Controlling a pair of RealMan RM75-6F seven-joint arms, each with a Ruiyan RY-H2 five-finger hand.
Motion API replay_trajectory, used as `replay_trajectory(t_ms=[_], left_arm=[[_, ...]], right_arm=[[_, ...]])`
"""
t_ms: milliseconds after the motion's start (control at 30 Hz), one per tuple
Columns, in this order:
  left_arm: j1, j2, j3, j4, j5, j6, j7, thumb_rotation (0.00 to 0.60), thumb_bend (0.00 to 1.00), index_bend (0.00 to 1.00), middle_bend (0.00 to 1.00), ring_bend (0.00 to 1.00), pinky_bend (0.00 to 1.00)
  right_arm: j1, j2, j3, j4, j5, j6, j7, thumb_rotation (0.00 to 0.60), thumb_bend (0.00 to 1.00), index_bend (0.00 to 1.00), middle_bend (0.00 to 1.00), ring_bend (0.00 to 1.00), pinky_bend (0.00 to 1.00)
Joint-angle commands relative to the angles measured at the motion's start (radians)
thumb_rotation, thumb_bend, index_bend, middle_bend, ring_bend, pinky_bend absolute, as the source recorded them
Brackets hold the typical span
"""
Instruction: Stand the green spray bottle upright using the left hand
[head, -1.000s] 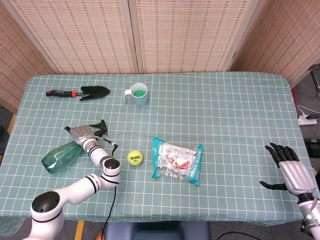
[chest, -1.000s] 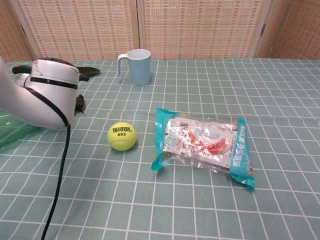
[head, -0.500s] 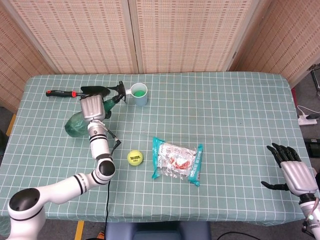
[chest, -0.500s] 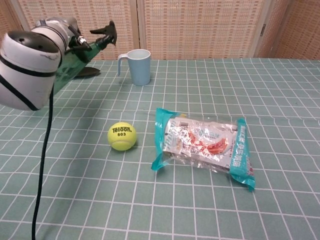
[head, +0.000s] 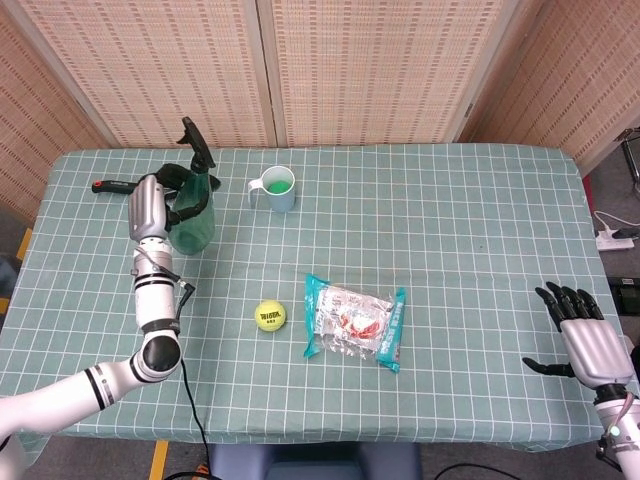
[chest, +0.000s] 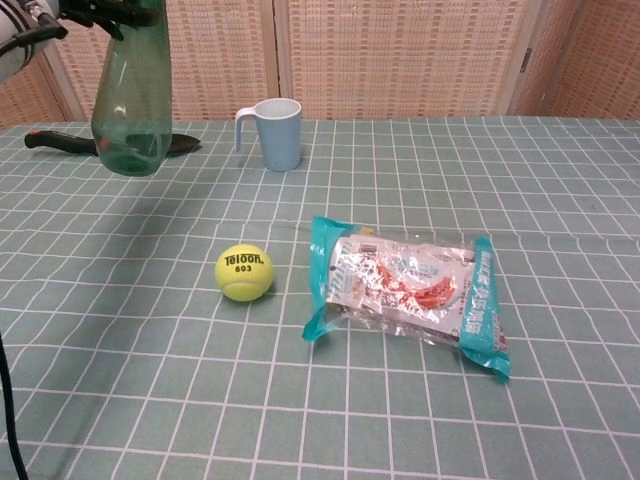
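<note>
Gripping the translucent green plastic spray bottle (head: 193, 218) around its upper body, the left hand (head: 152, 207) holds it close to upright in the head view, black trigger nozzle on top. The bottle sits over the far left part of the checked green tablecloth (head: 450, 220), between a black garden trowel with a red-banded handle (head: 115, 186) and a pale blue mug (head: 277, 189). A yellow tennis ball (head: 270, 316) and a crinkly teal-edged snack packet (head: 355, 321) lie nearer the front edge, just beside each other but apart. At the right front edge the right hand (head: 583, 340) hovers with dark fingers spread wide, holding nothing.

From the chest view, the spray bottle (chest: 130, 95) hangs clear of the tablecloth (chest: 560, 200), its rounded base lifted above the cloth and tilted slightly. Only a sliver of the left hand (chest: 20, 25) shows at the top left corner, so its grip cannot be read here. Behind the bottle lies the trowel (chest: 60, 142); the mug (chest: 276, 133) stands to its right. The ball (chest: 244, 272) and packet (chest: 405, 290) are in the foreground.
</note>
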Motion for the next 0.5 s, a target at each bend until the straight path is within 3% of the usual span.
replay_trajectory(t_ms=[33, 500], left_arm=[[0.071, -0.004, 0.020, 0.079, 0.126, -0.043, -0.241, 0.600, 0.30, 0.64, 0.58, 0.42, 0.14], [0.068, -0.116, 0.090, 0.477, 0.331, -0.114, -0.733, 0.600, 0.27, 0.59, 0.51, 0.36, 0.10]], right_arm=[[-0.002, -0.015, 0.009, 0.007, 0.012, 0.012, -0.014, 0.600, 0.00, 0.00, 0.00, 0.00, 0.00], [0.006, -0.043, 0.039, 0.005, 0.103, -0.017, -0.026, 0.600, 0.00, 0.00, 0.00, 0.00, 0.00]])
